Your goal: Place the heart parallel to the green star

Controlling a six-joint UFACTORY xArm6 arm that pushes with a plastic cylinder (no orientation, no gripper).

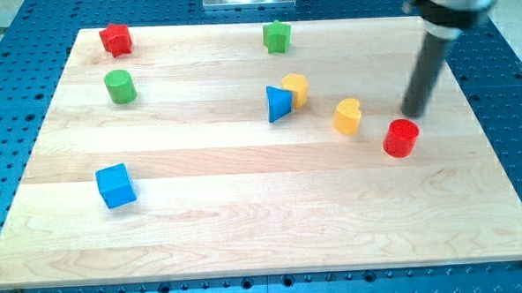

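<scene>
My tool was a straight dark rod with no jaws to part or close; it clamped on nothing, and my tip (410, 113) stood on the wooden surface (246, 218) just above the red cylinder (401, 138), close to that block's top edge, though whether it touched it could not be told. Taking the red cylinder as the landmark, the yellow heart (348, 116) lay just to its left and slightly higher in the view, apart from it and apart from my tip. Further left of the red cylinder sat the blue triangular block (278, 103) with a second yellow block (296, 89), its shape unclear, pressed against its upper right side. The green star (276, 36) stood well up and to the left of the red cylinder, near the surface's top edge. Far to the left of the red cylinder were the green cylinder (119, 85) and, above that, a red block (115, 39) of unclear shape by the top left corner. The blue cube (115, 185) lay far left and lower than the red cylinder. No brand, label or writing could be read anywhere, neither on the blocks nor on the surface
</scene>
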